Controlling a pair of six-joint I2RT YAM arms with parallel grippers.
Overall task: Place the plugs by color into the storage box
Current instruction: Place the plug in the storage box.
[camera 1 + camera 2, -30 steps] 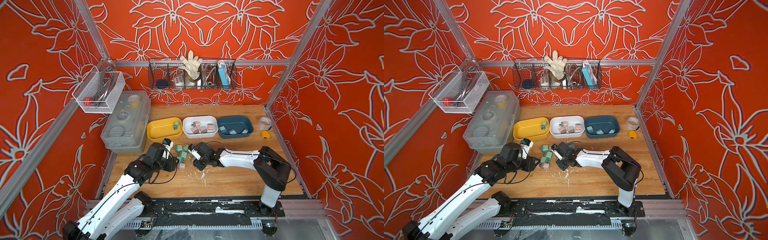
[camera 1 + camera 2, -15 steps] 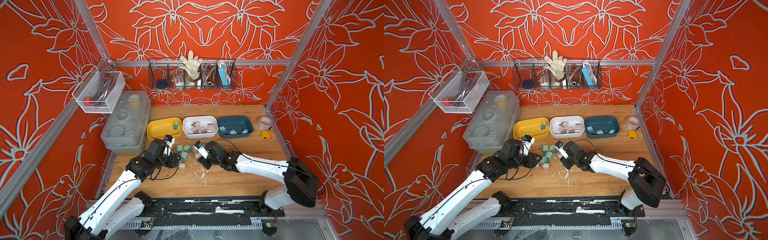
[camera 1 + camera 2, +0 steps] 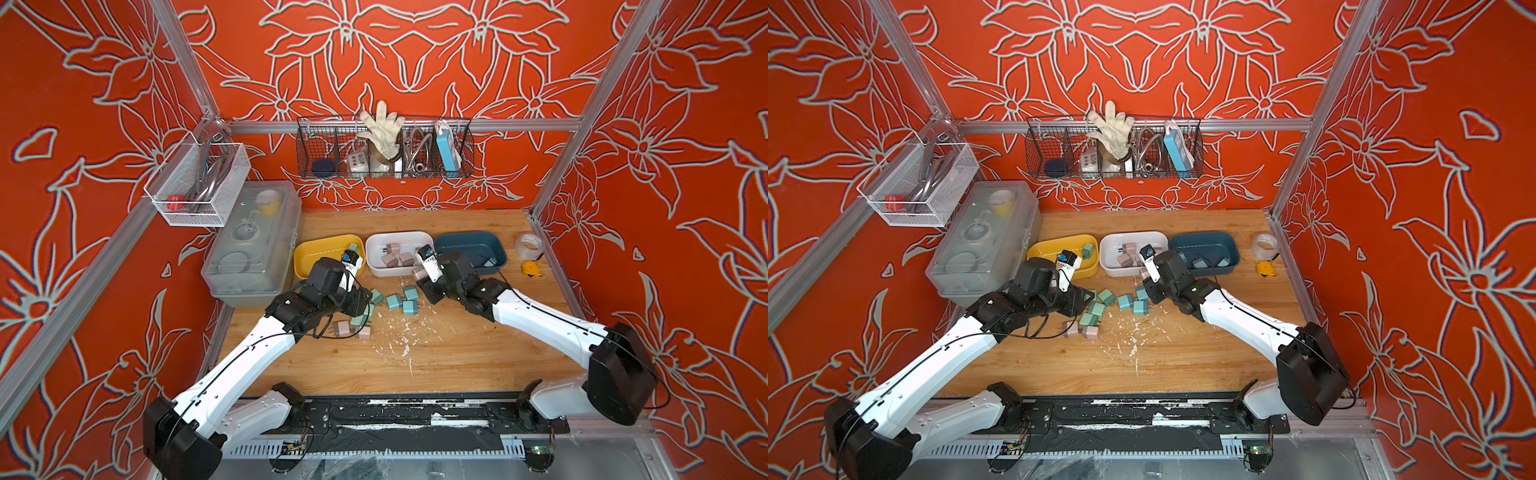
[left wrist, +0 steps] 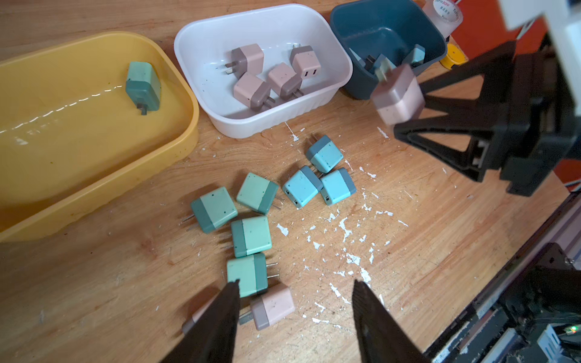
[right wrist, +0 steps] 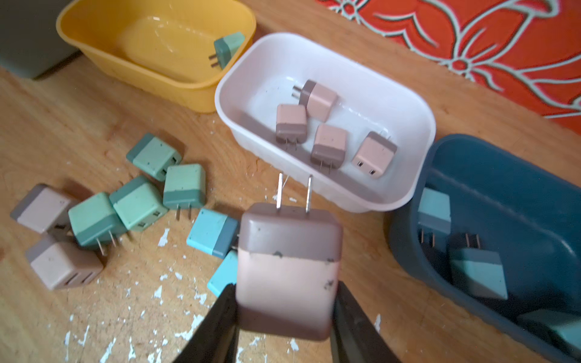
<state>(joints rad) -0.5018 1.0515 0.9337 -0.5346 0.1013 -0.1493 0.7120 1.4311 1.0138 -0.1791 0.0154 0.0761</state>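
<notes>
In a top view, find the right pincer (image 3: pixel 420 279) clamped on a pink plug (image 3: pixel 417 273) just short of the white tub (image 3: pixel 386 272), with loose plugs (image 3: pixel 394 301) bunched on the bench (image 3: pixel 457 357) between the arms. From the left wrist, see the left pincer (image 4: pixel 295 284) spread and empty near a green plug (image 4: pixel 246 273). From the right wrist, note the hold across two flat sides, prongs (image 5: pixel 279 191) pointing away; judge each light, rigid and smooth (apt to twist if pinched at a corner), so take opposite flat faces mid-body, clear of the prongs.
</notes>
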